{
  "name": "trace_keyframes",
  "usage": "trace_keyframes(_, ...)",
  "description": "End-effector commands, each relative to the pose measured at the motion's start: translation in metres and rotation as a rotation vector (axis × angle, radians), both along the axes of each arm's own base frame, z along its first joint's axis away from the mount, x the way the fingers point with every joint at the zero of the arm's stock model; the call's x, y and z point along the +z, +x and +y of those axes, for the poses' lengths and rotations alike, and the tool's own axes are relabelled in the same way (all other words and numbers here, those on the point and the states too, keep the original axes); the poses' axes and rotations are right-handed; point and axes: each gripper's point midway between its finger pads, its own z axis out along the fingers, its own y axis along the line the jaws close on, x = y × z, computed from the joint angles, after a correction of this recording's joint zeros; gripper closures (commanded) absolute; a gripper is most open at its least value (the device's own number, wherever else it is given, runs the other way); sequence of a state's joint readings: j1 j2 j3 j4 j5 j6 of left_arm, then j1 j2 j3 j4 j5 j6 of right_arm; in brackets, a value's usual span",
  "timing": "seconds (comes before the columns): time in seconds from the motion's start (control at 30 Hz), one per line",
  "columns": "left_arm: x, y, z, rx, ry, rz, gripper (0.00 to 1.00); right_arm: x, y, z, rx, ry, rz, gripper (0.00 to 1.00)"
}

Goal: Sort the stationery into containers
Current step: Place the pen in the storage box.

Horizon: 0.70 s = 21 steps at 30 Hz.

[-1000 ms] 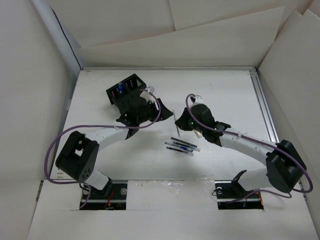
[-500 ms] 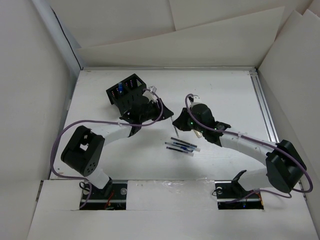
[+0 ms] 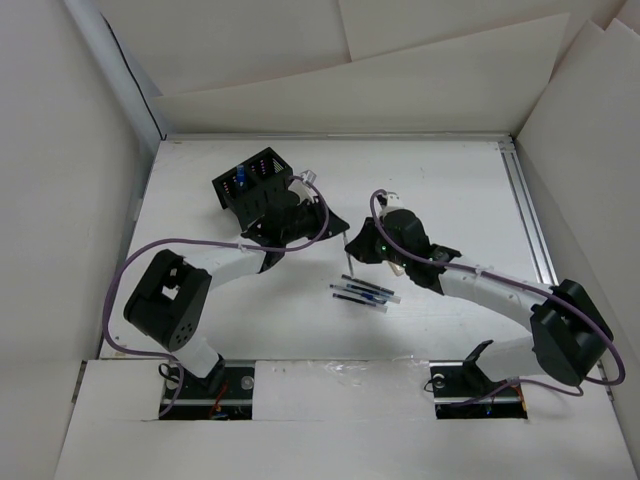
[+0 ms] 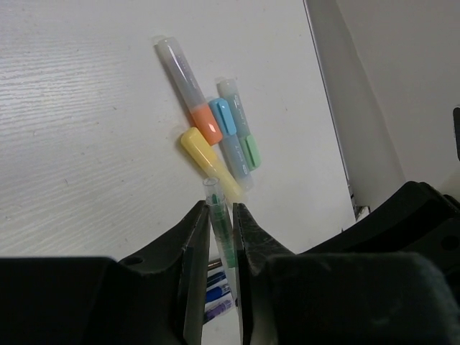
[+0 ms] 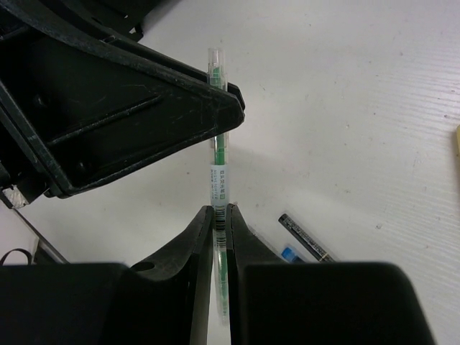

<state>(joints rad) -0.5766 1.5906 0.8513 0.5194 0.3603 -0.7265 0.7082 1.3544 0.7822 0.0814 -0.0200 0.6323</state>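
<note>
Working counter [image 3: 450,190]: white, carries everything.
Organizer [image 3: 250,180]: black mesh, just behind the left end effector.
Right end effector [image 5: 221,212]: clamped on green pen [image 5: 218,183], which sticks out past its tips.
Left end effector [image 4: 219,208]: jaws narrow, flanking the same pen's far end; can't tell if they touch it.
Loose pens [image 3: 362,293]: on counter, near the right end effector.
Highlighters [image 4: 228,140]: four, clustered on counter beyond the left tips.
</note>
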Motion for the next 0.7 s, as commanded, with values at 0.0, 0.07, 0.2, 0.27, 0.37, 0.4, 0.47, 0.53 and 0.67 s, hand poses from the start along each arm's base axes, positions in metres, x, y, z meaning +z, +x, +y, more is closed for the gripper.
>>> trace_keyframes(0.0,0.023,0.011,-0.003,0.007,-0.032,-0.07,1.0,0.017,0.001,0.009,0.028,0.043,-0.054,1.0)
trace_keyframes(0.07,0.024,0.011,0.0,0.028,-0.035,-0.067,1.0,0.021,-0.001,0.007,0.028,0.051,-0.063,0.97)
trace_keyframes(0.2,0.033,0.014,0.007,0.067,-0.019,-0.085,1.0,0.031,-0.005,0.004,0.024,0.078,-0.082,0.66)
trace_keyframes(0.27,0.038,0.018,0.012,0.105,-0.011,-0.095,1.0,0.034,-0.009,0.003,0.034,0.089,-0.088,0.56)
trace_keyframes(0.37,0.059,0.031,0.025,0.178,0.018,-0.136,1.0,0.053,-0.016,-0.003,0.034,0.125,-0.131,0.48)
trace_keyframes(0.4,0.055,0.033,0.029,0.199,0.036,-0.125,1.0,0.059,-0.017,-0.004,0.034,0.135,-0.143,0.48)
trace_keyframes(0.47,0.075,0.048,0.046,0.291,0.032,-0.166,1.0,0.066,-0.021,-0.005,0.039,0.161,-0.155,0.47)
trace_keyframes(0.53,0.085,0.057,0.063,0.359,0.041,-0.178,1.0,0.077,-0.024,-0.009,0.02,0.194,-0.165,0.47)
trace_keyframes(0.67,0.138,0.086,0.113,0.646,0.117,-0.261,1.0,0.074,-0.022,-0.021,-0.046,0.209,-0.155,0.47)
